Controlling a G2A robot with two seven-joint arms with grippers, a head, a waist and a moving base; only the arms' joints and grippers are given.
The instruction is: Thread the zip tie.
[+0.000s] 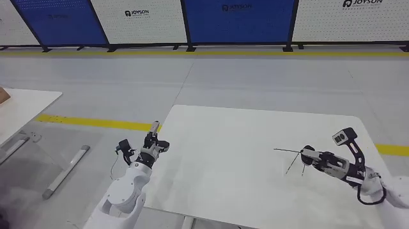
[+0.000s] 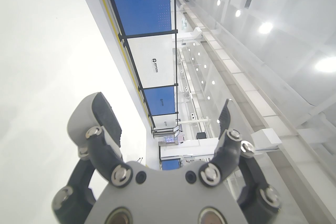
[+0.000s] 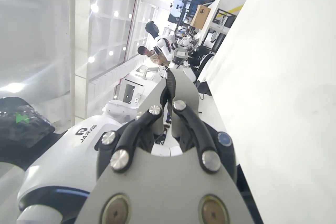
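1. The right gripper (image 3: pixel 168 76) sits closest to the lens in its own wrist view. Its two dark-padded fingers are pressed together at the tips.
2. Seen from the top view, this claw hangs over the right part of the table (image 1: pixel 243 171). The zip tie (image 1: pixel 286 150), a thin black strip, is pinched at one end in the closed tips and sticks out toward the table's middle.
3. A few thin dark lines slant from the strip toward the table's near edge. I cannot tell whether they are shadow or more strap, nor whether the strip touches the table.
4. The left gripper (image 2: pixel 162 104) is spread wide with nothing between its fingers. It is at the table's left edge, pointing toward the table's far side.
5. The two grippers are well apart, with the table's white top between them.
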